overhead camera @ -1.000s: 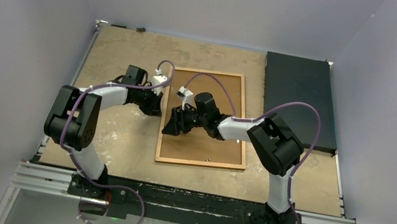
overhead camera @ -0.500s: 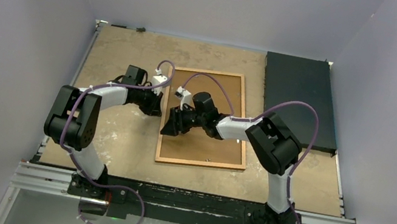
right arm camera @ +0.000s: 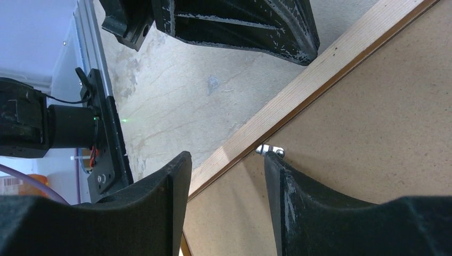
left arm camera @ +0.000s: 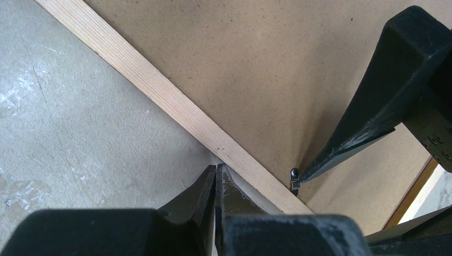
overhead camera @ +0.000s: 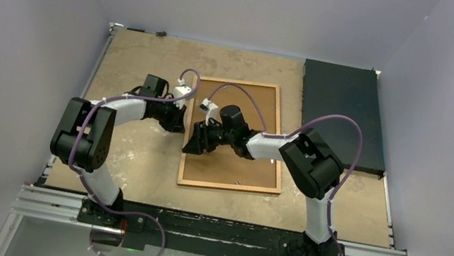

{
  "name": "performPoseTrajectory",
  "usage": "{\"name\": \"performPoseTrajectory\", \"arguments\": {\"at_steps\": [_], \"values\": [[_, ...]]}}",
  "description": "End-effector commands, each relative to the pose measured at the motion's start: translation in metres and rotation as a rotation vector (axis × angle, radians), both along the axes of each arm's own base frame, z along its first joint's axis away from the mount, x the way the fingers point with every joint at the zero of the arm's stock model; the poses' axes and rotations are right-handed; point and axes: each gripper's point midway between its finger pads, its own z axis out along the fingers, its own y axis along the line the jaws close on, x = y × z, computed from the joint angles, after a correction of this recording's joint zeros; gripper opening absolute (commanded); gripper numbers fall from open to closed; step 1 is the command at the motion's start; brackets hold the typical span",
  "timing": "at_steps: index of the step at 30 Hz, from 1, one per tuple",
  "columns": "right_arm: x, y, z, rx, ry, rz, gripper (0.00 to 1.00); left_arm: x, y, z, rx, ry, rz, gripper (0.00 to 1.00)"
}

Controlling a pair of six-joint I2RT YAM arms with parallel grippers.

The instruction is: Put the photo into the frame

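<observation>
Frame (overhead camera: 257, 170) is lying flat in the middle of the table (overhead camera: 144, 64), back side up. All I see of it is the plain brown board with the thin wooden edge around it. The board sits inside that edge, and I can't tell what's underneath it.

Left gripper (left arm camera: 215, 175) is pressed fully together with nothing pinched in it. The tips are down on the table right at the outer side of the frame's left wooden rail. They look to be touching it, or as good as.

Right gripper (right arm camera: 226, 160) is roughly half spread and isn't holding anything. It straddles that same left rail: one finger hangs over the bare table just outside the wood, and the other is over the board. That inner fingertip (right arm camera: 273, 160) is right on a small metal tab (right arm camera: 270, 150) at the inside of the rail. The left wrist cam shows it too, with the black finger tip meeting the little tab (left arm camera: 293, 178).

The two grippers are close to each other, on opposite sides of the rail.

There's a dark slab (overhead camera: 343, 113) at the far right corner, well away from all of this.
</observation>
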Motion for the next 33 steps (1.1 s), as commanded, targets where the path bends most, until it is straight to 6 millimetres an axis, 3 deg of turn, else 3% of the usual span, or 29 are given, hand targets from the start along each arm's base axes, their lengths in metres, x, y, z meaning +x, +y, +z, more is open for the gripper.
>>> {"name": "performPoseTrajectory", "arguments": {"at_steps": [1,11,14,17,21,23,25,27,30,33], "values": [[-0.006,0.006,-0.005,0.010,0.008,0.002,0.55,0.006,-0.010,0.008,-0.041,-0.039,-0.028,0.00],[-0.011,0.009,-0.003,0.016,-0.003,-0.013,0.54,0.006,-0.009,0.009,-0.033,-0.041,-0.032,0.00],[-0.017,0.009,0.011,0.029,0.007,0.018,0.54,0.006,-0.008,0.011,-0.027,-0.044,-0.031,0.00],[-0.012,0.008,0.050,0.080,-0.035,0.026,0.56,0.009,-0.005,0.017,-0.011,-0.058,-0.028,0.00],[0.012,-0.001,0.093,0.138,-0.103,-0.004,0.62,0.025,0.004,0.031,0.006,-0.076,0.013,0.02],[0.029,-0.008,0.104,0.151,-0.127,-0.034,0.65,0.038,0.010,0.040,-0.005,-0.081,0.064,0.11],[0.044,-0.015,0.109,0.158,-0.138,-0.057,0.66,0.052,0.014,0.049,-0.019,-0.101,0.105,0.27],[0.061,-0.021,0.111,0.159,-0.150,-0.086,0.68,0.063,0.015,0.058,-0.027,-0.133,0.119,0.49],[0.088,-0.030,0.111,0.153,-0.178,-0.142,0.70,0.082,0.011,0.063,-0.054,-0.152,0.134,0.53],[0.115,-0.034,0.107,0.140,-0.198,-0.199,0.70,0.096,0.006,0.055,-0.074,-0.124,0.152,0.52]]}}
